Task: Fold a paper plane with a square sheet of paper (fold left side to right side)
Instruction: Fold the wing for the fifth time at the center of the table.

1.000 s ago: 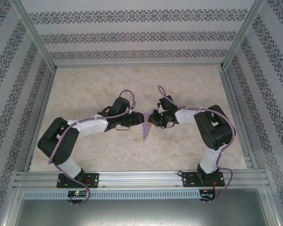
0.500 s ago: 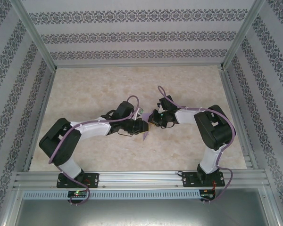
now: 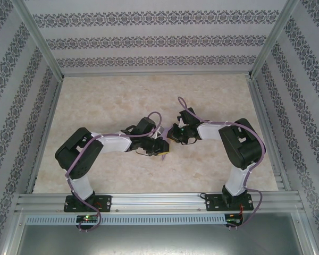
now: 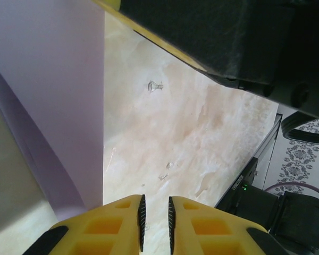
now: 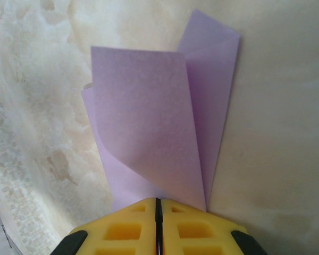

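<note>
Three patterned walls (image 3: 159, 40) box in the pale marbled table (image 3: 106, 101), with a metal rail (image 3: 159, 202) along the bottom of the overhead view. Both arms are bolted to this rail. The left arm (image 3: 103, 144) rises from the lower left and reaches toward the middle of the frame. The right arm (image 3: 239, 146) rises from the lower right and bends in to meet it. Their ends are close together just right of centre, the left arm's slightly lower in the frame.

The left gripper (image 3: 164, 151) has its yellow fingers (image 4: 122, 223) at the bottom edge of its own wrist view. A thin slit separates the ribbed pads, bare table shows through it, and nothing lies between them. It is open a crack and empty.

The right gripper (image 3: 169, 133) has its fingers (image 5: 122, 228) pressed flat together at the bottom of its wrist view, pinching the near end of the lilac paper plane (image 5: 149, 122). The paper fans up from that pinch toward the top centre of the frame. One broad flap curls over on the left, and a narrower layer shows behind it on the right.

In the left wrist view, the same paper (image 4: 48, 79) fills the upper left. Its straight edge runs down to just beside the left-hand finger, outside the slit.
</note>
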### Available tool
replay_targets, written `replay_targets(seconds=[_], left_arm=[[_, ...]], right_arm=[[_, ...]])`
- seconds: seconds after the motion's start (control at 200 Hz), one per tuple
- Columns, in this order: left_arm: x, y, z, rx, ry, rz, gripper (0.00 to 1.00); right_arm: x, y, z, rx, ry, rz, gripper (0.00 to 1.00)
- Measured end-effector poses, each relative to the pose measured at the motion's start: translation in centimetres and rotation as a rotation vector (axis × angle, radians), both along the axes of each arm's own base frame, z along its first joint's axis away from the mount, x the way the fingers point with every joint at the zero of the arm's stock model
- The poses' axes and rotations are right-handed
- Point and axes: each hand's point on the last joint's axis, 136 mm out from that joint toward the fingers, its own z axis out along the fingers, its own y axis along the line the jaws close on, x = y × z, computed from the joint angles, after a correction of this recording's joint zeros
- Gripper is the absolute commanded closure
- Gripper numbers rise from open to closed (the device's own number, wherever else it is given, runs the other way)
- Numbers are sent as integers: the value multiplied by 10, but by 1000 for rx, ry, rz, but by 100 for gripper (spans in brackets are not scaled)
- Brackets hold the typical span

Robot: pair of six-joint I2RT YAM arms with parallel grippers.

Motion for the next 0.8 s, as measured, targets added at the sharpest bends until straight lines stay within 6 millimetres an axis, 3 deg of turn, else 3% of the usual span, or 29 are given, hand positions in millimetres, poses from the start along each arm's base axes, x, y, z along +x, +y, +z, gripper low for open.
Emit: replay_targets(seconds=[0.799], left_arm=[[-7,-2,-30,53,33,-5,79]], right_arm=[[0,0,0,0,0,0,91]])
